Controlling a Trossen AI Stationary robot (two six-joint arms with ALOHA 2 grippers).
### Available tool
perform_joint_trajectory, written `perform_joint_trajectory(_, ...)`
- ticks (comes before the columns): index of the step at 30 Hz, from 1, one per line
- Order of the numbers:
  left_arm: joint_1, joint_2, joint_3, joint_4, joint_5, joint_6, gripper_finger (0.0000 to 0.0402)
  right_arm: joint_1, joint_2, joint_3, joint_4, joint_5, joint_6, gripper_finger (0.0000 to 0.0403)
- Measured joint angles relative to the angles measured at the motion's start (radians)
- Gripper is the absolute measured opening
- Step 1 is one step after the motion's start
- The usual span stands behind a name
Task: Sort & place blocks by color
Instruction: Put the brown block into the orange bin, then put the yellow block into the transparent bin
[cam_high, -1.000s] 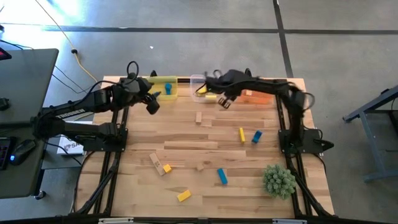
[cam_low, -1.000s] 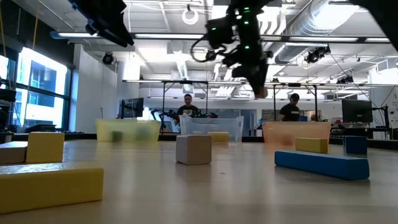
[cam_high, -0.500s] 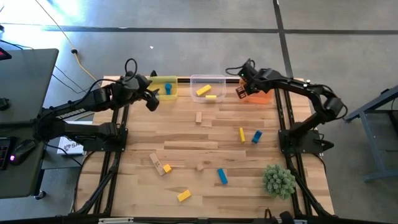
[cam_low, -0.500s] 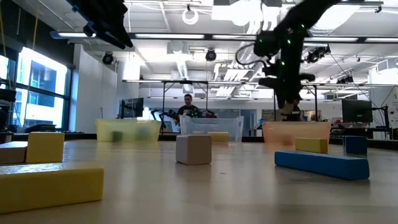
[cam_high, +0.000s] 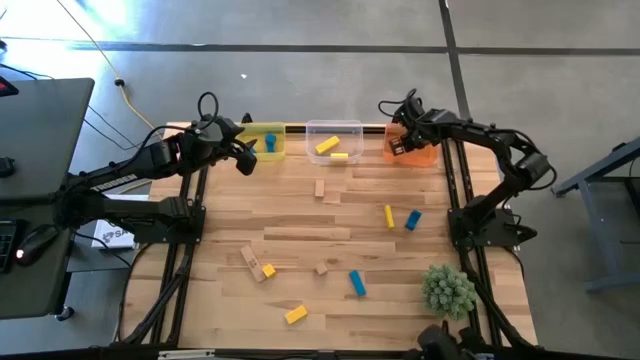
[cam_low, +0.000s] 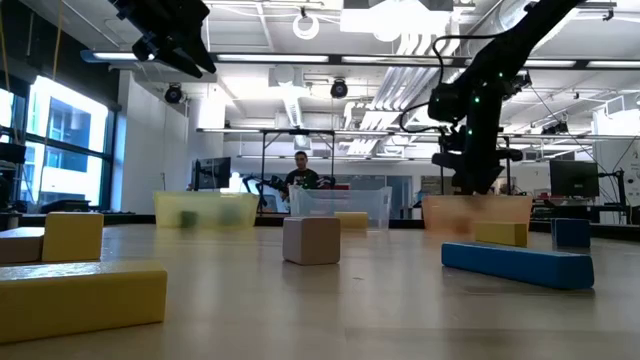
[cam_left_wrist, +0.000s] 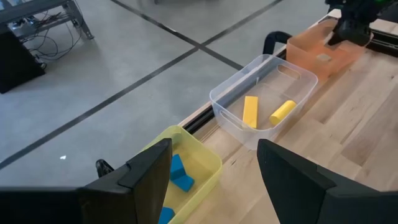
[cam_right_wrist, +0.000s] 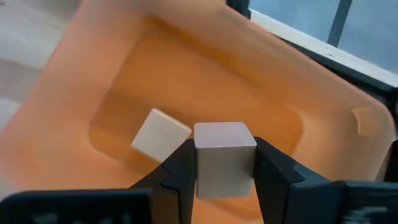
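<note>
Here the right hand (cam_right_wrist: 225, 163) hangs directly over the orange bin (cam_high: 419, 152), its fingers clamped on a plain wood cube (cam_right_wrist: 224, 158); a second plain cube (cam_right_wrist: 160, 134) lies inside that bin. The left hand (cam_high: 242, 159) waits, fingers spread and empty, well away from the orange bin, beside the yellow bin (cam_high: 268, 142) holding blue blocks (cam_left_wrist: 178, 173). Other blocks lie scattered on the tabletop (cam_high: 300, 215).

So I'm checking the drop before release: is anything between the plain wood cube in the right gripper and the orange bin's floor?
Nothing visible blocks it. The right gripper holds the wood cube over the orange bin; another plain block lies on the floor just beside it.
</note>
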Motion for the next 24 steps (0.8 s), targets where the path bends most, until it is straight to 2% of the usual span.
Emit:
perform_joint_trajectory(4, 0.000, 0.000, 0.000, 0.000, 0.000, -0.012, 0.0227, -0.028, 0.012, 0.000, 0.000, -0.037, -0.001, 0.0126)
perform_joint_trajectory(19, 0.000, 0.000, 0.000, 0.000, 0.000, 0.038, 0.0227, -0.037, 0.013, 0.022, -0.029, -0.044, -0.005, 0.0205)
perform_joint_trajectory(24, 0.000, 0.000, 0.000, 0.000, 0.007, 0.038, 0.0227, -0.036, 0.013, 0.122, -0.140, -0.143, 0.018, 0.0208)
